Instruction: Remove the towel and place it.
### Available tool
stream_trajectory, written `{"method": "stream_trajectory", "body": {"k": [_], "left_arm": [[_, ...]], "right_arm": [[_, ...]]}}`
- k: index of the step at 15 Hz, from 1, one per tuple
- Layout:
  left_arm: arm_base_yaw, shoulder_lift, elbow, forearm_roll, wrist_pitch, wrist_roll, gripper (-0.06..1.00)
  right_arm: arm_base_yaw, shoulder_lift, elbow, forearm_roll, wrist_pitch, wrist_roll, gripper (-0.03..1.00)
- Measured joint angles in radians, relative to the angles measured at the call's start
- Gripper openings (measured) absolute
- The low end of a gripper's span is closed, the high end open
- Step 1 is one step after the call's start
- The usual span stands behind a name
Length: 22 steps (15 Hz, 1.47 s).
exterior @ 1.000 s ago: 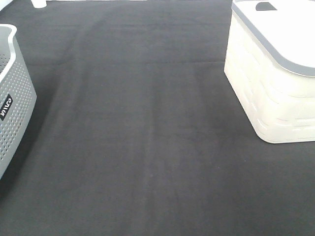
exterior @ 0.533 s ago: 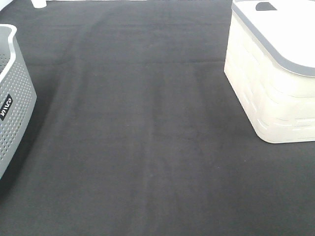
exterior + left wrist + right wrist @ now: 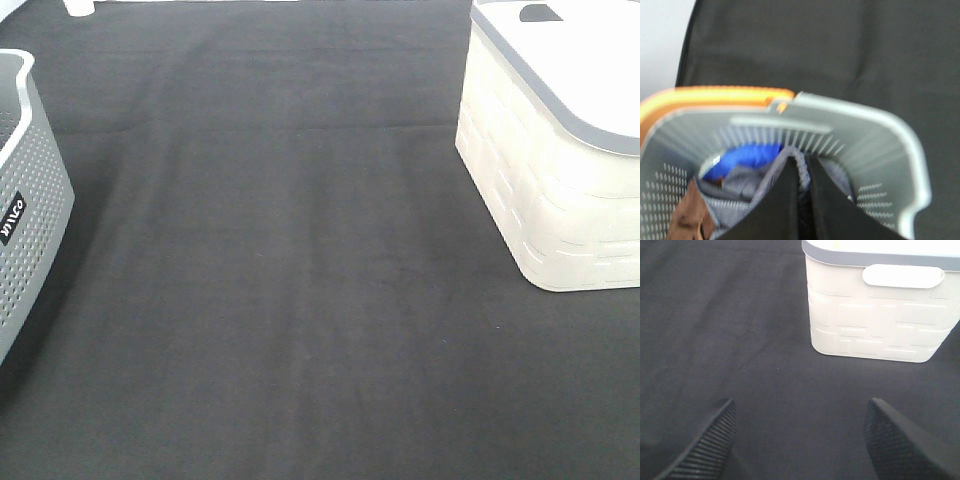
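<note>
The towel (image 3: 737, 197) is a grey-lavender cloth lying crumpled inside the grey perforated basket (image 3: 860, 135). My left gripper (image 3: 802, 185) reaches down into that basket, its fingers shut on a raised fold of the towel. In the exterior high view the basket (image 3: 30, 200) stands at the left edge and neither gripper shows. My right gripper (image 3: 800, 440) hovers open over the dark mat with nothing between its fingers, facing the cream bin (image 3: 875, 320).
A blue item (image 3: 745, 155) and a brown item (image 3: 685, 217) lie in the grey basket beside the towel. An orange rim (image 3: 715, 95) shows behind the basket. The cream bin (image 3: 540, 190) with a grey rim stands at the right on the dark mat (image 3: 300, 280).
</note>
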Motion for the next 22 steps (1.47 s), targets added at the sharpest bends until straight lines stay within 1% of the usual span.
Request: {"method": "stream_trajectory", "body": {"k": [3,7,9,12,14,15,17,20,22], "left_arm": [[-0.060,-0.112,0.000,-0.027,-0.075,0.020,0.00],[-0.180,-0.210,-0.003,-0.029,-0.201,0.030,0.00],[-0.251,-0.226,-0.036,-0.029,-0.273,0.030,0.00],[-0.379,-0.228,-0.120,-0.029,-0.423,0.035,0.00],[-0.453,-0.231,-0.155,-0.029,-0.544,0.038,0.00],[-0.479,-0.233,-0.161,-0.029,-0.613,0.038,0.00],[-0.525,-0.233,-0.161,-0.029,-0.702,0.038,0.00],[-0.571,-0.212,-0.163,-0.029,-0.728,0.038,0.00],[-0.605,-0.177,-0.163,-0.029,-0.690,0.038,0.00]], "right_arm": [[0.000,0.000,0.000,0.004,0.000,0.000,0.71],[0.000,0.000,0.000,0.013,0.000,-0.001,0.71],[0.000,0.000,0.000,0.017,0.000,-0.001,0.71],[0.000,0.000,0.000,0.020,0.000,-0.001,0.71],[0.000,0.000,0.000,0.020,0.000,-0.001,0.71],[0.000,0.000,0.000,0.021,0.000,-0.001,0.71],[0.000,0.000,0.000,0.027,0.000,-0.001,0.71],[0.000,0.000,0.000,0.027,0.000,-0.001,0.71],[0.000,0.000,0.000,0.024,0.000,-0.001,0.71]]}}
